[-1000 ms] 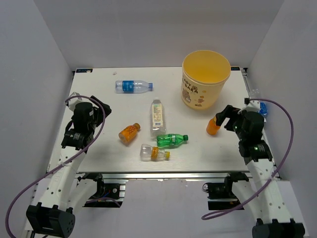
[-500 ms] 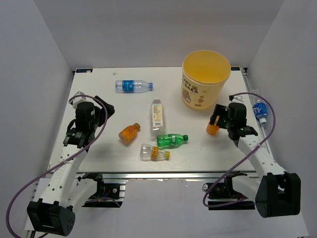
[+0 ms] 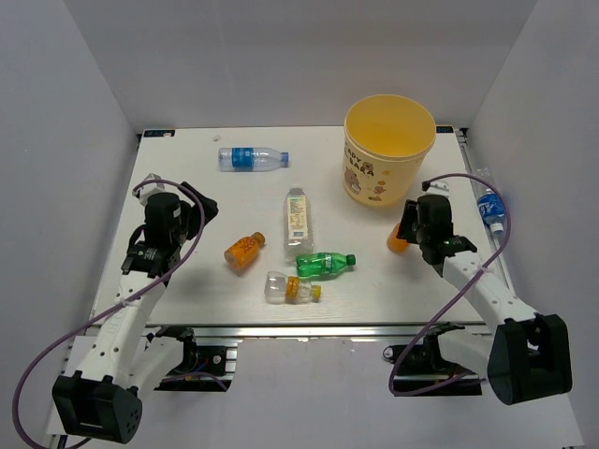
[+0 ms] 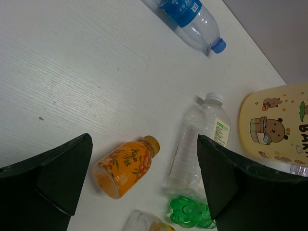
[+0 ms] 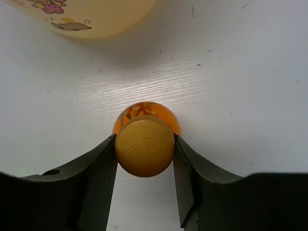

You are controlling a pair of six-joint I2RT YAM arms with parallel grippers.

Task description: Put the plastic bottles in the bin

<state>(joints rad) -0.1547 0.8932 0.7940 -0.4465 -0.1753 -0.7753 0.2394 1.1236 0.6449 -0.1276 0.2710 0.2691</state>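
My right gripper (image 3: pixel 406 236) is shut on the cap of a short orange bottle (image 5: pixel 144 111), which sits on the table just in front of the pale-yellow bin (image 3: pixel 372 180). In the right wrist view both fingers (image 5: pixel 98 166) press the cap's sides. My left gripper (image 4: pixel 144 147) hangs open above another orange bottle (image 4: pixel 126 166) lying on its side. Beside that one lie a clear bottle with a pale label (image 3: pixel 297 221), a green bottle (image 3: pixel 324 264) and a short clear bottle (image 3: pixel 290 288). A blue-labelled bottle (image 3: pixel 251 159) lies at the back left.
Another blue-labelled bottle (image 3: pixel 490 210) lies on the table's right edge, beside the right arm. The bin (image 5: pixel 86 19) stands at the back right, close behind the held bottle. Grey walls enclose the table on three sides.
My right gripper swung in towards the orange bottle by the bin, and its fingers closed on the cap. The left arm has barely moved and stays open.
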